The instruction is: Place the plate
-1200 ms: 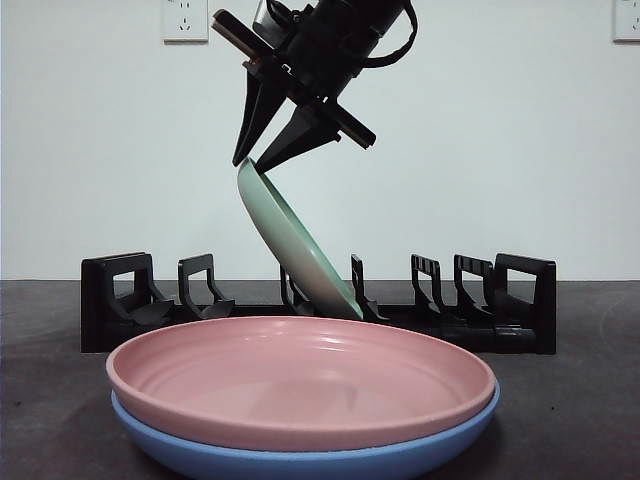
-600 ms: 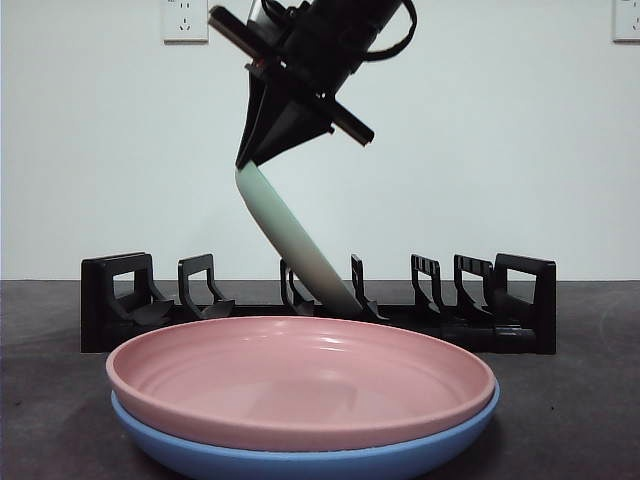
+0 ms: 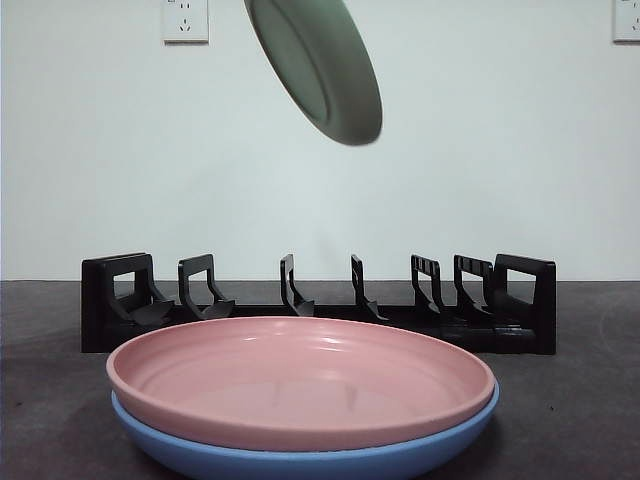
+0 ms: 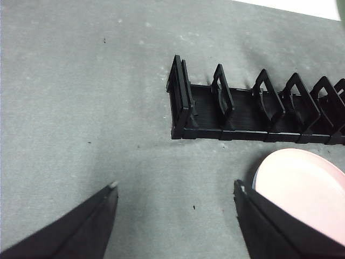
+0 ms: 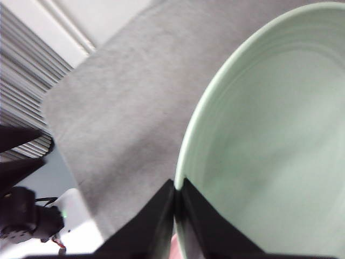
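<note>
A pale green plate (image 3: pixel 318 70) hangs tilted high in the front view, well above the black plate rack (image 3: pixel 520 300). My right gripper (image 5: pixel 177 186) is shut on the green plate's rim (image 5: pixel 269 135); the gripper itself is out of the front view. All rack slots stand empty. A pink plate (image 3: pixel 300 385) lies stacked on a blue plate (image 3: pixel 300 460) in front of the rack. My left gripper (image 4: pixel 175 186) is open and empty above the table, near the rack's end (image 4: pixel 237 116) and the pink plate (image 4: pixel 302 186).
The dark grey table (image 3: pixel 580 400) runs under the rack. A white wall with a socket (image 3: pixel 185 20) stands behind. The right wrist view shows the table edge and some equipment beyond it (image 5: pixel 27 216).
The green plate stood tilted in a middle rack slot with the gripper at its top rim. The jaws closed on it, and now it is raised far above the rack.
</note>
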Tool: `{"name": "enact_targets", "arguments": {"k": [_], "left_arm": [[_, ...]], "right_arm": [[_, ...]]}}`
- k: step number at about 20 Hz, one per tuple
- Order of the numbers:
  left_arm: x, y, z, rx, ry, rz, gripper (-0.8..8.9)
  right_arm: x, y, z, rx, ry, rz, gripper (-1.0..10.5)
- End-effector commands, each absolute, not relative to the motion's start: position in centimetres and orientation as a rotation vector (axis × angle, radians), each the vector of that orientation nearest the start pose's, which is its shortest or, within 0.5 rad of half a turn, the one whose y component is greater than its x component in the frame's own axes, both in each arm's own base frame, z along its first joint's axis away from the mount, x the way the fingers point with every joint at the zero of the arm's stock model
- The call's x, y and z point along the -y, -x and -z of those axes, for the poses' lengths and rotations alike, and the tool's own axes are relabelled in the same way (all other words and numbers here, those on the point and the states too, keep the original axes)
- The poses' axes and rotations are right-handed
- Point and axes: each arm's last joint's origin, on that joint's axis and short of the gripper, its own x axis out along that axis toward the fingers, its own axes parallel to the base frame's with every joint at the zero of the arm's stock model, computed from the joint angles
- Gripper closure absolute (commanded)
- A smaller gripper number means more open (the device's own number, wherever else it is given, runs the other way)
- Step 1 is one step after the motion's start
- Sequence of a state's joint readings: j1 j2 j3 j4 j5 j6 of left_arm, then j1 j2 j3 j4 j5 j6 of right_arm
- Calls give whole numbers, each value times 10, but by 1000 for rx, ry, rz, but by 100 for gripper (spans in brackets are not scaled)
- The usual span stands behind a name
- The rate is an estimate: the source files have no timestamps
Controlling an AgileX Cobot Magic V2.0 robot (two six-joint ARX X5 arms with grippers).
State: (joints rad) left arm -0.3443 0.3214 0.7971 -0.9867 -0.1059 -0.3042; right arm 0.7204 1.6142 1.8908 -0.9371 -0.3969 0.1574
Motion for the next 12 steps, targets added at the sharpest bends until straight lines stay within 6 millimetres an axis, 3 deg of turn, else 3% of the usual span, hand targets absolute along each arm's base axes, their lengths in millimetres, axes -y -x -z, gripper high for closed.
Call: {"name": "enact_targets", "arguments": {"k": [1,7,12], "left_arm": [[12,-43,-309,-511,206,152,469],[12,-43,-309,-507,232,147,469],[12,-43,-309,-507,236,146,470]], "right_arm": [[-218,-209,-443,-654,-7,-1085,934],[-189,-145,-421,-418,-6,-1088,934],[-172,-106,-398,-255,-46,-1063,934]]}}
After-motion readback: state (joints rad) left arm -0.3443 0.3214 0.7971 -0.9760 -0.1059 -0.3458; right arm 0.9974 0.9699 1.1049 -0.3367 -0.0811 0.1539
